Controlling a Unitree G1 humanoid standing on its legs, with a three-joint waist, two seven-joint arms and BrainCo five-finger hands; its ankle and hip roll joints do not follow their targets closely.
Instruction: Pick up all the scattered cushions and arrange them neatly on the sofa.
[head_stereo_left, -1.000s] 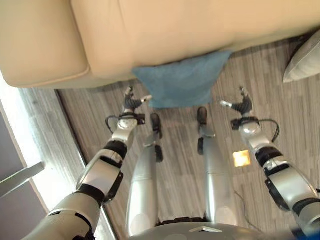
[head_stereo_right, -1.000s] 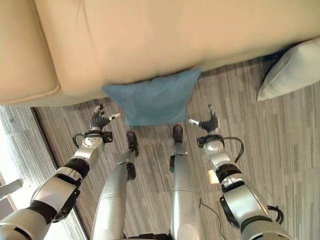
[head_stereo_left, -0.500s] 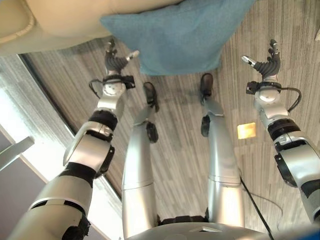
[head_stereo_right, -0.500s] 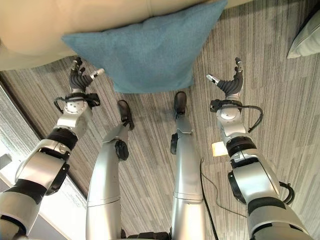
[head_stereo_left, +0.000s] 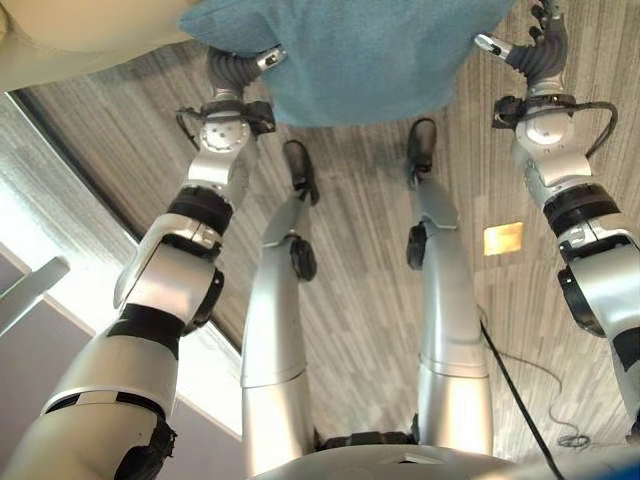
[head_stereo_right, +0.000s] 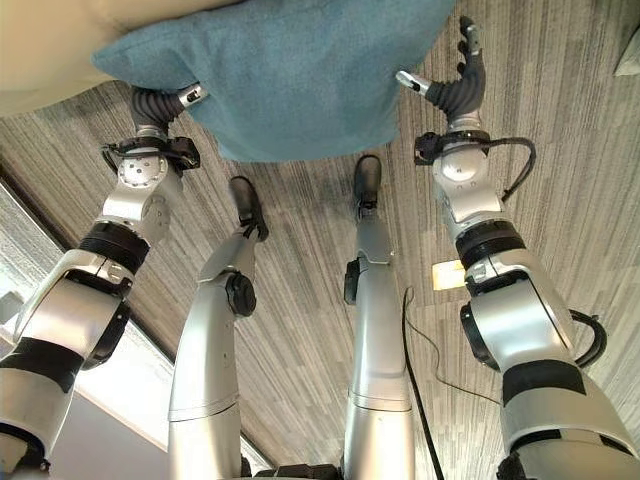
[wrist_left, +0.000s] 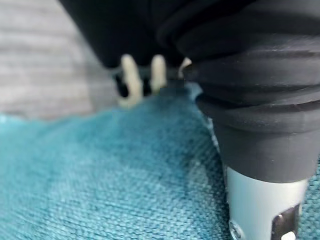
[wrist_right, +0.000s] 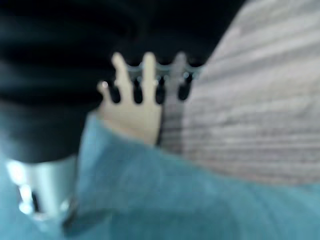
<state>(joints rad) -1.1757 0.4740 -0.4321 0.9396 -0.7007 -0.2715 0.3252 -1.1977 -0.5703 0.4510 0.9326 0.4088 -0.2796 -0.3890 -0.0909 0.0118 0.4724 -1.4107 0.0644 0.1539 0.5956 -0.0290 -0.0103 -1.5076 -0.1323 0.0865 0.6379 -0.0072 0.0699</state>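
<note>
Blue cushion flanked by both robot hands at the sofa's foot

Nearest in the eye views, a wood-grain floor (head_stereo_right: 300, 330) is seen, with a small bright patch (head_stereo_left: 503, 238) lying on it beside the right arm. Farther out, the left robot hand (head_stereo_right: 158, 103) is set against the left edge of the blue cushion (head_stereo_right: 290, 70); its thumb lies on the cushion's fabric, while its fingers are hidden at or under the edge, so it cannot be told whether they are curled or straight. In the left wrist view the teal weave of the cushion is seen directly under that thumb. The right robot hand (head_stereo_right: 458, 85) is held at the cushion's right edge, fingers spread and nearly straight, thumb pointed toward the fabric; nothing is clasped by it. In the right wrist view the cushion's edge is seen beside that hand, with floor past it. The cushion itself lies on the floor, its far part up against the beige sofa (head_stereo_right: 45, 45), whose front is seen at the upper left. A pale object (head_stereo_right: 630, 55) is cut off at the far right edge, too little of it shown to be identified.
</note>
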